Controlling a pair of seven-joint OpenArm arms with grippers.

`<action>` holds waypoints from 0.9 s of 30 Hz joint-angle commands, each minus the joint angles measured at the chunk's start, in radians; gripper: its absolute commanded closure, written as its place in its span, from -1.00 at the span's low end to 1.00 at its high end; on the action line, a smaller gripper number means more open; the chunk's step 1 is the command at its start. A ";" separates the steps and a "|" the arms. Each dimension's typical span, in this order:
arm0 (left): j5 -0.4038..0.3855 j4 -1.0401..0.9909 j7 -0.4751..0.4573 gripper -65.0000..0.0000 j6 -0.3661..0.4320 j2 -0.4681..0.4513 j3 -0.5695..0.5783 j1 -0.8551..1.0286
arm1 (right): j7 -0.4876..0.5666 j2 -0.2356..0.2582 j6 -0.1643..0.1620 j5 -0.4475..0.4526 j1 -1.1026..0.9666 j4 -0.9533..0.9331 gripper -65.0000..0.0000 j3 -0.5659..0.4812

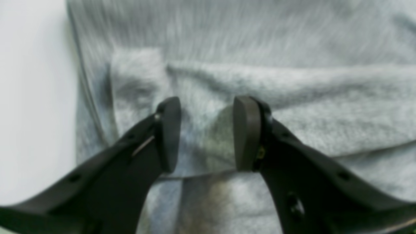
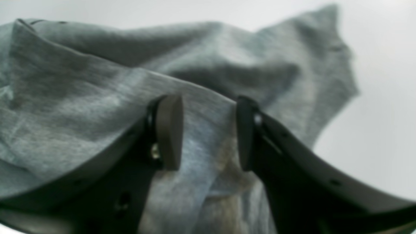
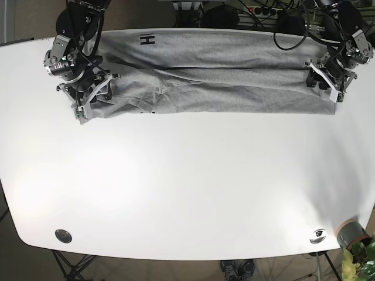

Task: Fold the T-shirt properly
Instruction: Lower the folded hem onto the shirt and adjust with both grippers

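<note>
While the grey T-shirt (image 3: 211, 76) lies at the table's (image 3: 187, 187) far edge, already folded into one long band, I have left gripper (image 1: 206, 135) and right gripper (image 2: 208, 131) parted over its ends, pinching nothing; crosswise folds remain.

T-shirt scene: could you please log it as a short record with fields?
garment: grey T-shirt, folded lengthwise into a long band
location: far side of the white table
left gripper: open, jaws either side of a fabric fold at the band's end
right gripper: open, jaws straddling a raised cloth edge
marking: black lettering near the top edge
</note>
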 commanded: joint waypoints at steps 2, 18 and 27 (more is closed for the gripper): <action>-0.012 -0.024 -0.023 0.25 -0.001 -0.036 -0.004 -0.012 | 0.090 0.009 0.006 -0.049 0.034 -0.107 0.27 0.003; 0.131 -0.114 -0.024 0.25 -0.001 -0.013 -0.004 -0.170 | 0.214 0.087 0.006 -0.125 0.256 -0.455 0.22 0.046; 0.184 -0.205 -0.024 0.25 -0.001 -0.007 -0.008 -0.272 | 0.216 0.125 0.004 -0.115 0.296 -0.472 0.22 0.109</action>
